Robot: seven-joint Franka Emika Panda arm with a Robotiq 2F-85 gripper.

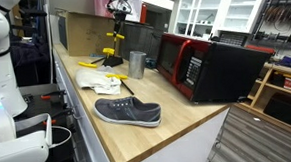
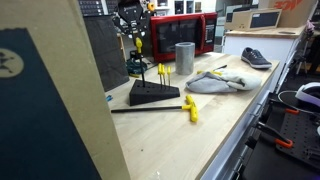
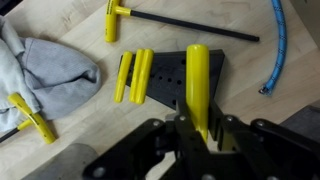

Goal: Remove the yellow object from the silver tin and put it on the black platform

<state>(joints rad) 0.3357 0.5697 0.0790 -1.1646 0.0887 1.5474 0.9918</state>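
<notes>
Yellow object [image 3: 197, 80] in gripper [image 3: 198, 130], perhaps touching black platform [image 3: 168, 76]; clearest in wrist view

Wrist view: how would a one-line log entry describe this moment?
gripper: shut on yellow object | yellow object: shaft in black platform, not yet released | silver tin: upright

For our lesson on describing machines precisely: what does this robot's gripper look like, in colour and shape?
The gripper is black all over: two chunky fingers made of angular jointed links on a broad body. The wrist view shows no markings or cables on it. In an exterior view the gripper is only a small dark shape.
</notes>
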